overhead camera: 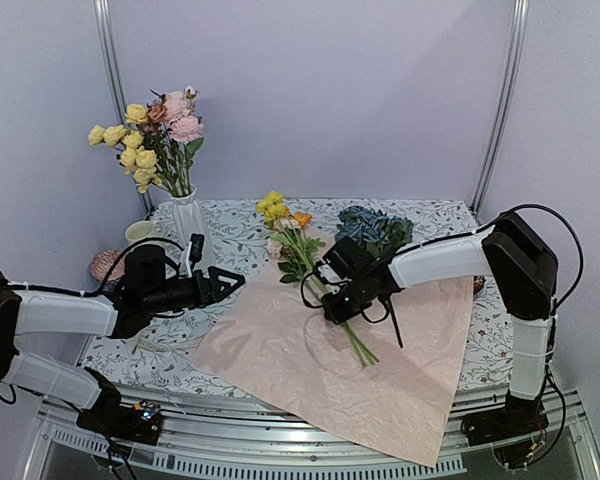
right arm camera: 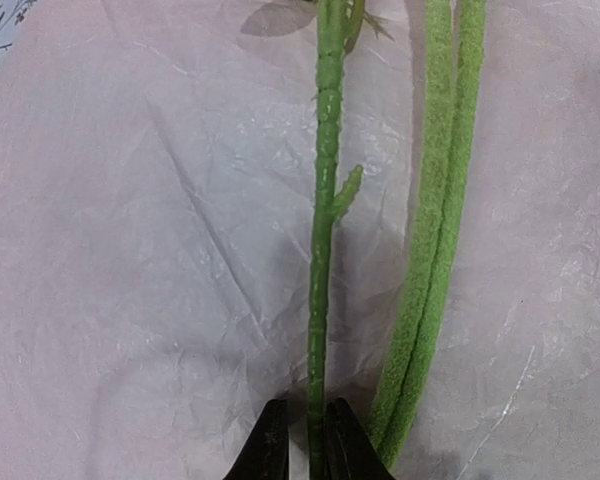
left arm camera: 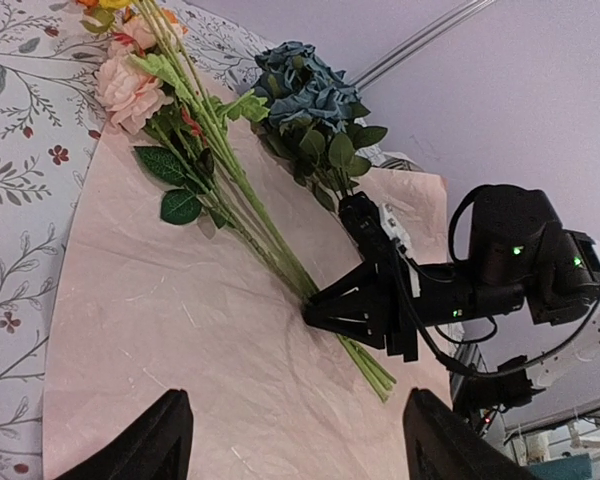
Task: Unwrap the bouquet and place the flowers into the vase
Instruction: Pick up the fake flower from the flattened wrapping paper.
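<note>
Transfer step, seemingly: the right gripper [right arm camera: 298, 442] is closing around one green stem [right arm camera: 323, 250] on the pink paper [overhead camera: 280, 355] — left gripper [overhead camera: 223, 284] wide open, empty. Next: grip it for the vase [overhead camera: 188, 224] at the tabletop's [overhead camera: 435, 215] far-left corner.

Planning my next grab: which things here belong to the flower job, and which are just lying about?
Job: loose flowers, pink paper, white vase, right gripper closing around one green stem, open left gripper.
Lying about: cream mug, pinkish lumpy object, patterned tablecloth.
</note>
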